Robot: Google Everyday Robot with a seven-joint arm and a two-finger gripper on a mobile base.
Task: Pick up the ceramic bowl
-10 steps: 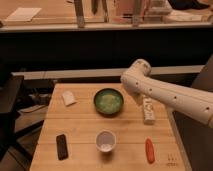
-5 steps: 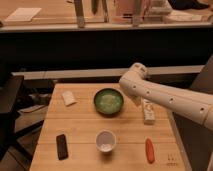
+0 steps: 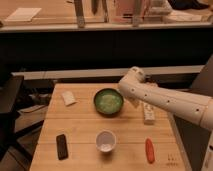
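Note:
The ceramic bowl (image 3: 108, 101), wide and round with a dark green rim and a lighter speckled green inside, sits on the wooden table (image 3: 80, 130) at its far middle. My white arm (image 3: 170, 102) reaches in from the right, and its bend rises just right of the bowl. The gripper (image 3: 129, 99) hangs below that bend, close beside the bowl's right rim and largely hidden by the arm. It is open and holds nothing. The bowl rests free on the table.
A small white cup-like bowl (image 3: 105, 141) stands nearer the front. A black bar (image 3: 61, 146) lies front left, a white packet (image 3: 68, 97) back left, a white box (image 3: 148, 112) under the arm and an orange-red stick (image 3: 149, 150) front right. A dark chair (image 3: 9, 107) stands left.
The arm's bend and the gripper have shifted left and slightly down, closer to the bowl's right rim. The bowl and the other objects have not moved.

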